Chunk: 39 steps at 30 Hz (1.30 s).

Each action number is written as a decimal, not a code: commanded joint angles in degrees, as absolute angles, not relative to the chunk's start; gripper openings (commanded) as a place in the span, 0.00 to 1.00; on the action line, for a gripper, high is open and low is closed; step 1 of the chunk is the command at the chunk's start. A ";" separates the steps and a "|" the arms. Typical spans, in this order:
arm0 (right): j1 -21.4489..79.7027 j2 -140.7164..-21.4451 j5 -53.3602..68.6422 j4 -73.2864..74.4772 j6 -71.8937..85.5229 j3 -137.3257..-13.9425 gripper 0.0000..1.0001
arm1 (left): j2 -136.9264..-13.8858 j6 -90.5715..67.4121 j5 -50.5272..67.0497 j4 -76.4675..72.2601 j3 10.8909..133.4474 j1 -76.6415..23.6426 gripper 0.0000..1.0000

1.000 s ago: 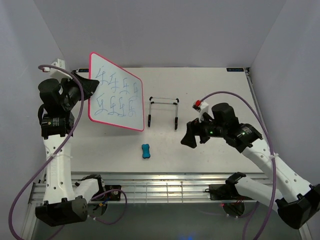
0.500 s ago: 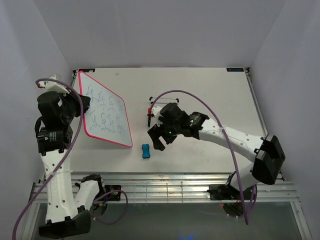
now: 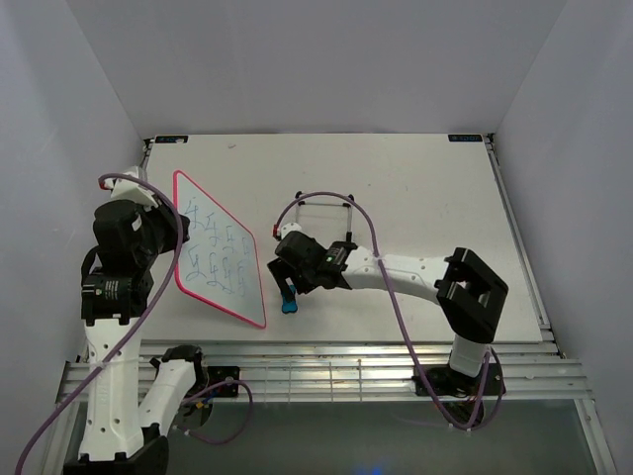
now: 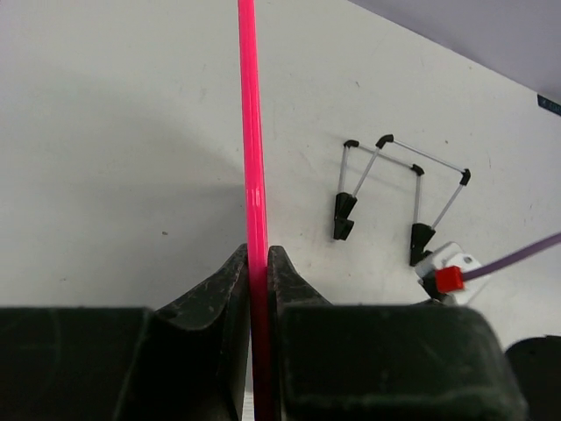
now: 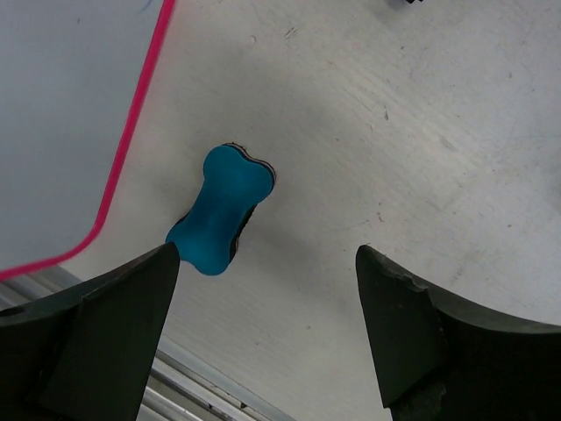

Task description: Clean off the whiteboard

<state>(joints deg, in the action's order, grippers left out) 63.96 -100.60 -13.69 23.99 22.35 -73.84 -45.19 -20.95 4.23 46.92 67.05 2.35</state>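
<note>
The whiteboard (image 3: 220, 254), white with a pink frame and blue-green scribbles, is held tilted above the table's left side. My left gripper (image 3: 170, 230) is shut on its left edge; in the left wrist view the pink frame (image 4: 254, 175) runs edge-on between my fingers. The blue bone-shaped eraser (image 3: 289, 300) lies on the table near the front edge. My right gripper (image 3: 287, 280) is open just above it; in the right wrist view the eraser (image 5: 221, 210) lies just past the fingertips, between the open jaws and nearer the left one. The board's corner (image 5: 79, 132) shows at upper left.
A thin black wire stand (image 3: 324, 213) stands behind the right gripper, also in the left wrist view (image 4: 399, 189). The metal rail at the table's front edge (image 3: 326, 371) lies just past the eraser. The right arm stretches across the table's middle.
My right gripper has moved left and down over the eraser. My left arm has swung the whiteboard lower and a little to the right.
</note>
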 commanded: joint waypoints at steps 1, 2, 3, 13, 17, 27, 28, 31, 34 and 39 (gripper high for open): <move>65.30 -104.48 -20.13 21.09 28.39 -76.63 0.86 | -43.16 -18.28 2.83 46.75 66.72 0.44 0.00; 65.74 -105.63 -20.56 21.79 28.74 -77.60 0.86 | -42.55 -17.93 2.03 46.76 66.19 -1.21 0.00; 65.92 -106.86 -21.35 23.45 28.83 -79.52 0.86 | -42.10 -17.76 1.15 46.93 65.75 -2.01 0.00; 67.06 -113.46 -20.57 24.60 29.53 -83.23 0.70 | -39.64 -16.26 -9.84 48.51 63.63 -6.68 0.00; 67.41 -114.61 -21.18 26.10 30.06 -83.76 0.62 | -39.46 -16.00 -11.07 48.51 64.25 -7.91 0.00; 68.82 -113.21 -21.01 26.02 31.46 -80.69 0.58 | -39.81 -15.91 -11.69 48.43 64.95 -9.32 0.00; 68.99 -112.77 -21.09 25.93 31.55 -80.42 0.56 | -39.90 -15.91 -11.25 48.25 64.95 -9.40 0.00; 69.26 -112.50 -20.74 25.93 31.81 -79.98 0.56 | -40.08 -16.00 -10.64 47.99 64.86 -9.32 0.00; 69.43 -112.41 -20.92 25.58 32.08 -79.02 0.51 | -40.08 -16.00 -10.37 47.81 64.86 -9.40 0.00; 69.52 -112.15 -22.06 26.10 32.08 -79.37 0.42 | -39.99 -15.91 -9.67 47.81 64.95 -9.40 0.00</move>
